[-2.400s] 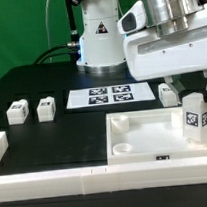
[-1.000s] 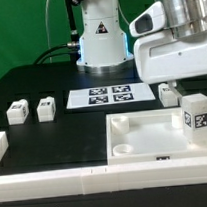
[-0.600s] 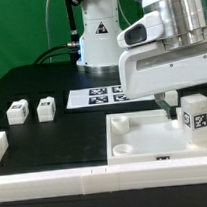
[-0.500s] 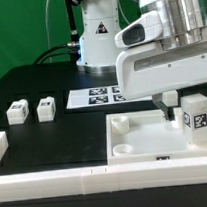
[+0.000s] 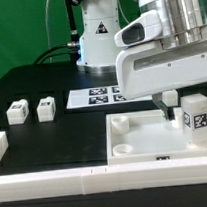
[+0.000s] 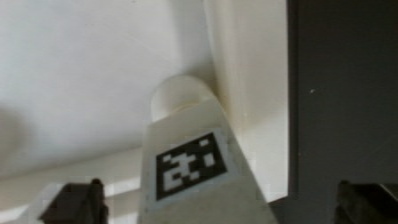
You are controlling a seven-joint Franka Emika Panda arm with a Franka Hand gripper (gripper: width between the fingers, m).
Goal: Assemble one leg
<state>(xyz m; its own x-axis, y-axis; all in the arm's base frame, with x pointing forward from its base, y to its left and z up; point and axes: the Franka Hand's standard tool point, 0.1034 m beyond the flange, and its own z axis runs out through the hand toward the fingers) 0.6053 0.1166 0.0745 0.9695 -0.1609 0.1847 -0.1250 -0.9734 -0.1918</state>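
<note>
The leg (image 5: 198,118) stands up straight on the big white panel (image 5: 144,141), at the exterior view's right. Its black-and-white tag faces the camera. The gripper (image 6: 221,204) hangs just beside the leg. Its two fingers (image 6: 75,202) are spread wide and hold nothing. In the wrist view the leg shows between them. Two more small blocks (image 5: 18,110) sit on the black table (image 5: 54,135) at the exterior view's left, near the marker board (image 5: 101,96).

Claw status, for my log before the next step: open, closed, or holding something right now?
Claw: open, one finger on each side of the leg, not gripping it.
</note>
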